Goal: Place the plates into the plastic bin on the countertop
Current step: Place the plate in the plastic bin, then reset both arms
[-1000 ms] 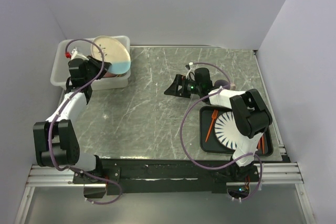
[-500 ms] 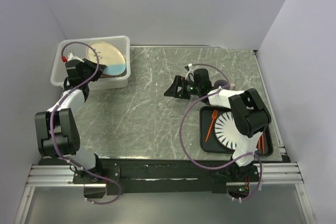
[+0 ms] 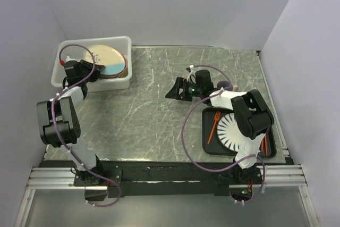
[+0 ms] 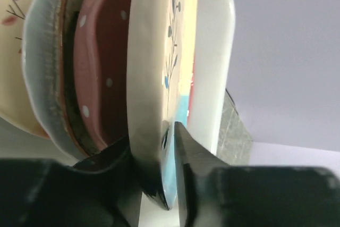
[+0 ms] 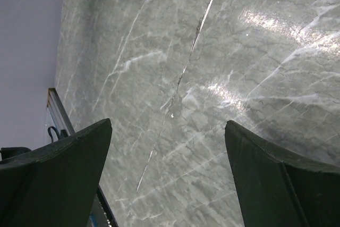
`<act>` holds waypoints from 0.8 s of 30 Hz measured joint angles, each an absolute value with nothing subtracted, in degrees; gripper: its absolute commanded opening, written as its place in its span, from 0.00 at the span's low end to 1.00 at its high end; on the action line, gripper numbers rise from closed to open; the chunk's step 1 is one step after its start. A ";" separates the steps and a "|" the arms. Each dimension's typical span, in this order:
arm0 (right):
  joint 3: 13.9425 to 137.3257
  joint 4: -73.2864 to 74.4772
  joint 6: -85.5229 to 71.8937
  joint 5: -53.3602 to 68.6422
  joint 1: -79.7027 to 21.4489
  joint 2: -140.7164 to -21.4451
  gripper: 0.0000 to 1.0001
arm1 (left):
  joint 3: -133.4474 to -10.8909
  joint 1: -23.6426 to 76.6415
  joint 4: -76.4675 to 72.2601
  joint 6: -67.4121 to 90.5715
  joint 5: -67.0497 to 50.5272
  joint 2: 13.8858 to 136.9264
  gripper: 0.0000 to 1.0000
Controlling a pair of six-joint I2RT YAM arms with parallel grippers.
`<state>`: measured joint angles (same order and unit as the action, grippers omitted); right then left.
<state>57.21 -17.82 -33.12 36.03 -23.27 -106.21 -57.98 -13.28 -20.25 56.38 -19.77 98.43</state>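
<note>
The translucent white plastic bin (image 3: 61, 57) stands at the far left corner of the grey-green countertop (image 3: 159, 110). Several plates lie stacked in it. The top one is a cream-tan plate with a blue patch (image 3: 105, 59), lying nearly flat on the stack. My left gripper (image 3: 86, 71) is opening on its near edge. In the left wrist view the plate's rim (image 4: 146, 78) sits between my fingers (image 4: 186, 147), with a pink dotted plate (image 4: 101, 78) beneath and the bin wall (image 4: 212, 51) beside it. My right gripper (image 3: 172, 90) is open and empty over bare countertop (image 5: 212, 51).
A black rectangular tray (image 3: 207, 144) at the near right holds a white plate with dark radial stripes (image 3: 234, 131) and an orange fork (image 3: 213, 125). A small dark object (image 3: 226, 84) lies behind the right arm. Walls close in the back and both sides.
My left gripper has lowered the cream-tan plate from steeply tilted to nearly flat on the stack in the bin, moving left and back. The right arm has not moved.
</note>
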 measured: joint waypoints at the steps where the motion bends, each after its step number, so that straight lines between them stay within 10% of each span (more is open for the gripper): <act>1: 57.21 -17.80 -33.12 36.01 -23.27 -106.21 0.94 | -58.06 -13.39 -19.99 56.29 -19.70 98.54 0.60; 8: 57.21 -17.58 -33.12 35.35 -23.31 -106.21 0.94 | -60.14 -13.58 -20.08 54.59 -18.44 97.38 0.99; 24: 57.41 -10.63 -30.70 25.34 -26.72 -102.06 0.94 | -61.98 -13.78 -3.55 44.07 -2.37 83.72 0.99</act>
